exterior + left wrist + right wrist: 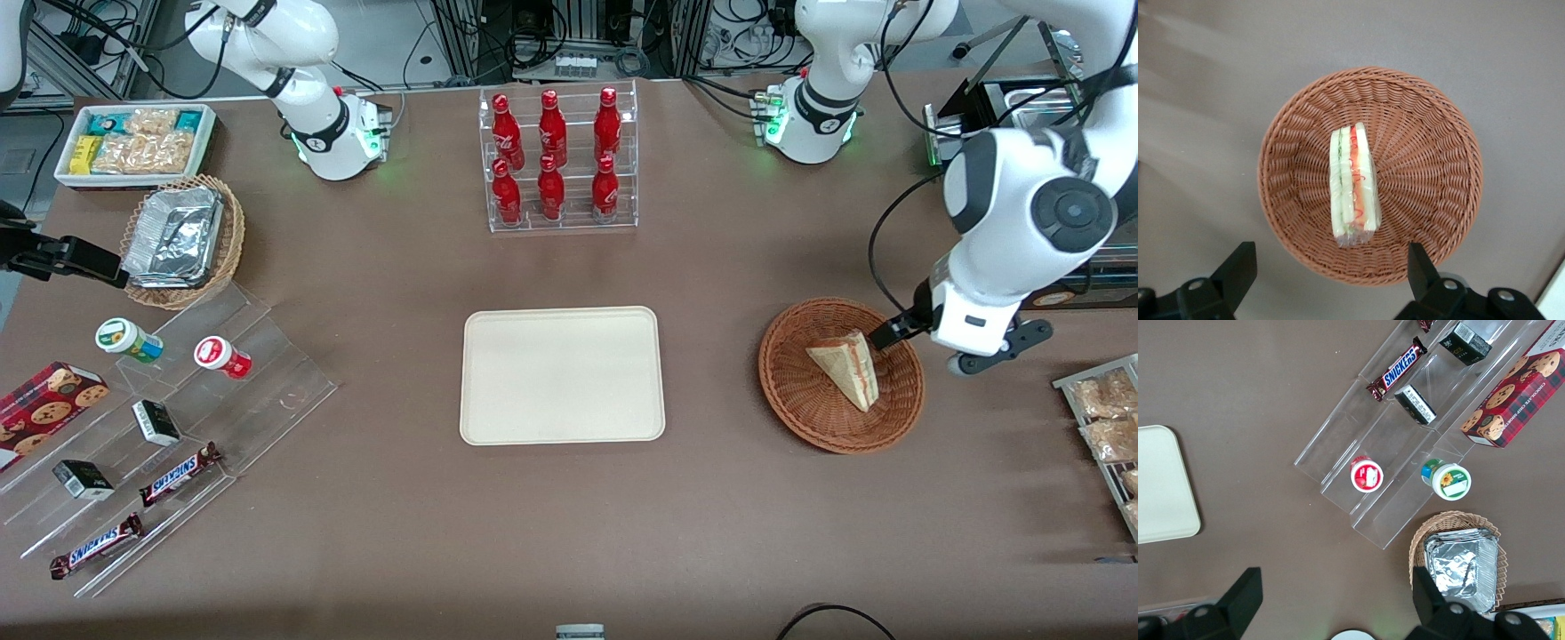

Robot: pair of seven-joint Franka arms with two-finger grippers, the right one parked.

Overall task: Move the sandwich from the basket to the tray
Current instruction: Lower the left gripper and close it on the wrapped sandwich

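The sandwich (849, 366) lies in the reddish-brown woven basket (800, 418), a pale wedge with a red and green stripe along its cut edge (1353, 185). My gripper (889, 335) hovers above the basket's rim (1338, 267) on the side toward the working arm's end of the table. It is open, with nothing between its black fingers (1238, 267), and clear of the sandwich. The cream-white tray (562, 374) sits bare at the table's middle, beside the basket and toward the parked arm's end; its edge (1161, 483) also shows in the right wrist view.
A clear rack of red bottles (557, 160) stands farther from the front camera than the tray. A stepped acrylic shelf (178, 427) with snacks, a tan wicker basket of foil containers (182, 240) and a white snack box (135, 142) lie toward the parked arm's end. Packets on a rack (1107, 418) lie beside the basket.
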